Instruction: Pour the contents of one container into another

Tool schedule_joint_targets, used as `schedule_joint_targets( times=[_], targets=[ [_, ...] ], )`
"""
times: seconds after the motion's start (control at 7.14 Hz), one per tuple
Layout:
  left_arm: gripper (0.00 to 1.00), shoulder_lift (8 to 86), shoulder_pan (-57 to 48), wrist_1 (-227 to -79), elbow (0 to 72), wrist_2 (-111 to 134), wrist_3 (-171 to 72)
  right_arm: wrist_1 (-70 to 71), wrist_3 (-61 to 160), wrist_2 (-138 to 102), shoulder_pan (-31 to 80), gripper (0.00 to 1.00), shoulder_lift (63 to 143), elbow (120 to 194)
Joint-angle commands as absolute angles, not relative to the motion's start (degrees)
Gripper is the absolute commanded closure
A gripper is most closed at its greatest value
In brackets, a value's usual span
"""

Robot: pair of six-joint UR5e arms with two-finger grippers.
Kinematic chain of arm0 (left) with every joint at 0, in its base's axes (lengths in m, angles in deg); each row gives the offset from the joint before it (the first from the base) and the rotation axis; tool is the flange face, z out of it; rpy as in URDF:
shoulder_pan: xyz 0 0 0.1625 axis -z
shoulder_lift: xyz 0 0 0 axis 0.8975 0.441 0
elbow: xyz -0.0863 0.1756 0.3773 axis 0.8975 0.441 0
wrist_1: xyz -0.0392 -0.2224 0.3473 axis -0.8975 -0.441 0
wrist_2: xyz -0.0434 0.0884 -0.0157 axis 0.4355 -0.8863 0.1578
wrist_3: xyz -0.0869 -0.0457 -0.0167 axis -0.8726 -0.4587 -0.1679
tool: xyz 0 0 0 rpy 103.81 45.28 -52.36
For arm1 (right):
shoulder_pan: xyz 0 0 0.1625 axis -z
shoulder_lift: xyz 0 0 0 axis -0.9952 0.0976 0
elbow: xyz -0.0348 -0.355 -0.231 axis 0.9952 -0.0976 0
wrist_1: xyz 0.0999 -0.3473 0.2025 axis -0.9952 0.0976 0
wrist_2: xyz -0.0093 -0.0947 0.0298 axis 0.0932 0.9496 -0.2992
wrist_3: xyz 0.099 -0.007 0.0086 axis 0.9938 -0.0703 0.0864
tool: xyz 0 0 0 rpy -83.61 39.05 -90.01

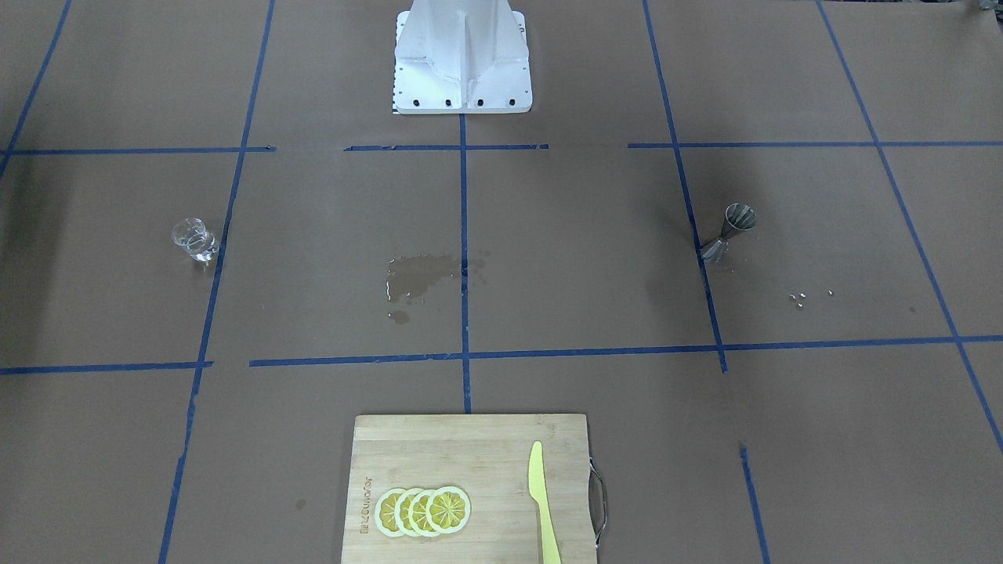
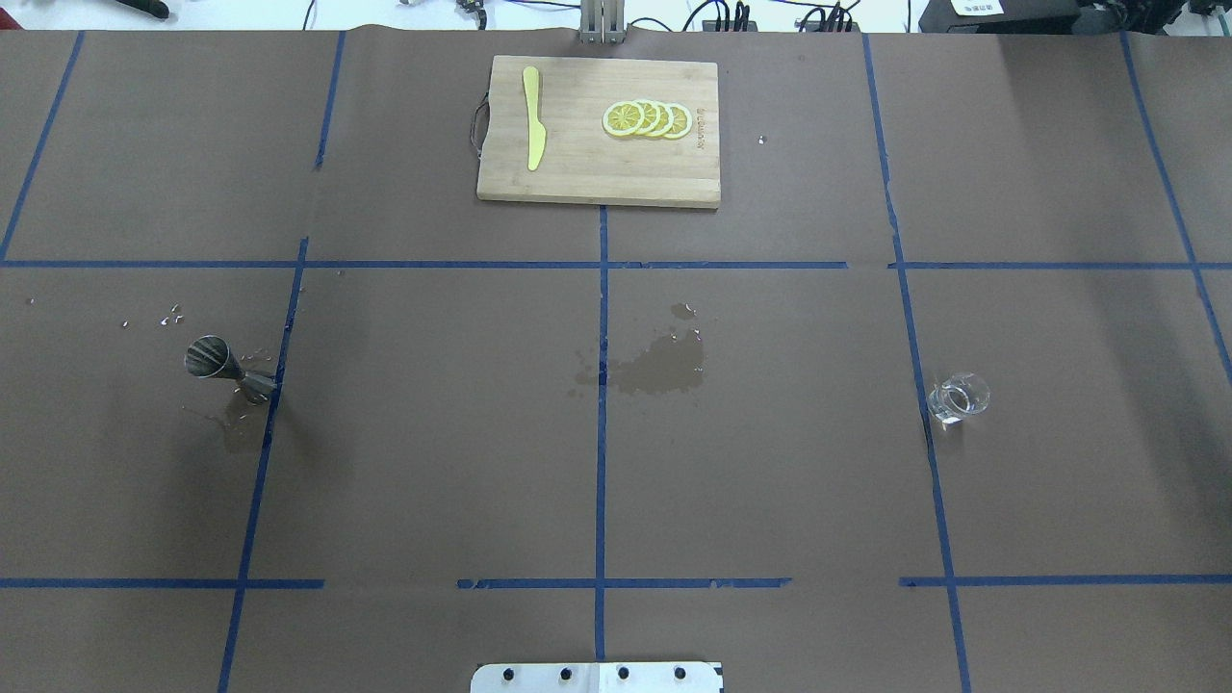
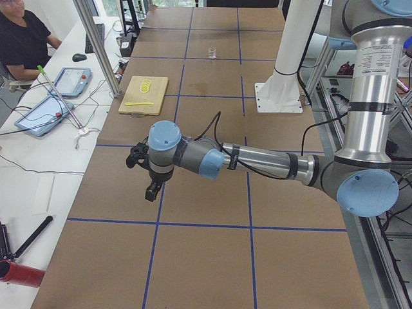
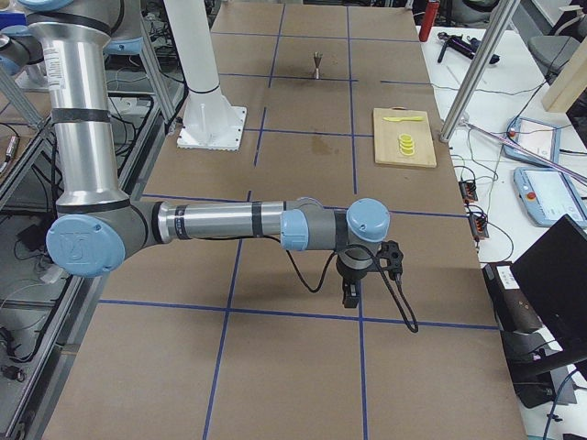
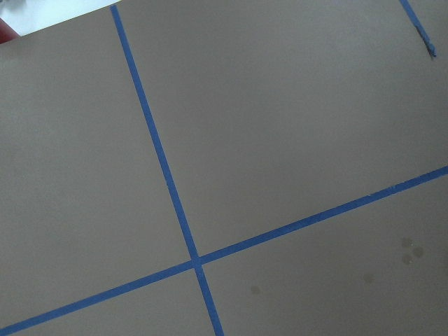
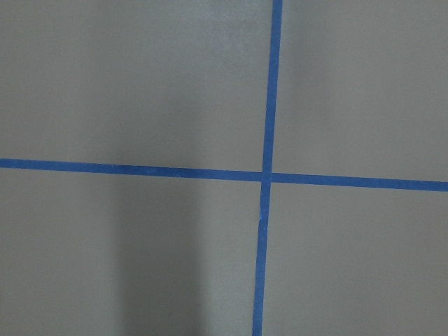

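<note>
The clear glass cup (image 1: 194,240) stands on the brown table on my right side, also seen in the overhead view (image 2: 960,396) and far off in the exterior left view (image 3: 212,53). The steel jigger (image 1: 729,231) stands upright on my left side next to a blue tape line (image 2: 229,370), small in the exterior right view (image 4: 317,64). My left gripper (image 3: 152,192) hangs over bare table far from the jigger; whether it is open or shut I cannot tell. My right gripper (image 4: 349,295) hangs likewise, far from the cup, state unclear. Both wrist views show mostly paper and tape.
A wooden cutting board (image 2: 577,173) with lemon slices (image 2: 647,118) and a yellow knife (image 2: 533,117) lies at the far middle edge. A wet patch (image 2: 654,368) darkens the table centre. Droplets lie near the jigger. An operator (image 3: 22,38) sits beside the table.
</note>
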State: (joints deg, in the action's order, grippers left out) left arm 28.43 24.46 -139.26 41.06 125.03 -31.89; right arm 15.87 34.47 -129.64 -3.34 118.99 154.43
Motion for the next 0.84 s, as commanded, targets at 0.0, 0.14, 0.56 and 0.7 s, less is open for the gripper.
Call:
schedule_joint_targets(
  times=[0.0,0.14,0.56,0.7],
  targets=[
    [0.00,24.02,25.37,-139.69,45.48,124.68,-31.50,15.79,34.62,-129.63,-3.49,0.00,119.06,153.92],
    [0.00,23.98,24.25,-139.79,44.65,124.59,-31.33,15.79,34.79,-129.63,-3.49,0.00,119.14,153.92],
    [0.00,21.01,24.06,-144.67,45.70,128.87,-31.32,15.79,35.15,-129.89,-3.49,0.00,119.14,154.01],
    [0.00,21.00,22.14,-147.41,46.05,130.90,-37.07,15.79,35.15,-129.89,-3.49,0.00,119.14,154.62]
  ],
)
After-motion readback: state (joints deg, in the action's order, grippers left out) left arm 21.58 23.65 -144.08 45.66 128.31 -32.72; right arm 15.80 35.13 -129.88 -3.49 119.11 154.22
